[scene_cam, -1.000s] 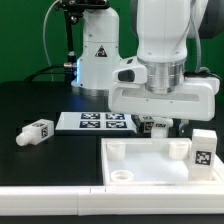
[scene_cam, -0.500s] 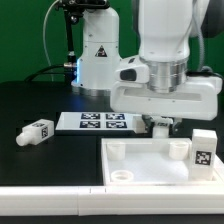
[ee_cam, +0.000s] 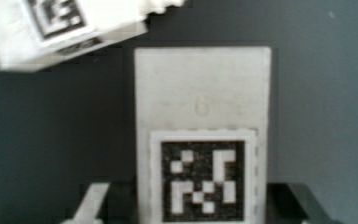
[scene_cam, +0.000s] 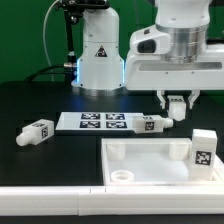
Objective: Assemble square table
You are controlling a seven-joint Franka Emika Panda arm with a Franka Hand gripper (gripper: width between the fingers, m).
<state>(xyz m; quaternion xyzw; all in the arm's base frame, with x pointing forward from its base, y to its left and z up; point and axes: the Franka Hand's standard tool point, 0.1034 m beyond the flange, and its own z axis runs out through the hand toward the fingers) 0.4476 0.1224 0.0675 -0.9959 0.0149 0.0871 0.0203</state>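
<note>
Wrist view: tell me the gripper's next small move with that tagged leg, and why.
Probably carry the table leg across toward the square tabletop. The gripper appears shut on the leg and hangs raised, and the tabletop's corner socket stands empty. A second leg lies beside the marker board, so steer away from it.

The white square tabletop (scene_cam: 150, 146) lies flat at the bench's near edge, hollow side up, with a raised rim and a round socket (scene_cam: 122, 175) in one near corner. The upright leg (scene_cam: 204, 148), chunky and white with its tag facing out, stands at the tabletop's near corner on the exterior view's right. The left leg (scene_cam: 35, 131) lies on its side, well apart toward the exterior view's left. The middle leg (scene_cam: 150, 124) lies just behind the tabletop. The lifted leg (ee_cam: 202, 110) hangs clear of the bench between the fingers (ee_cam: 99, 203), tag showing.
</note>
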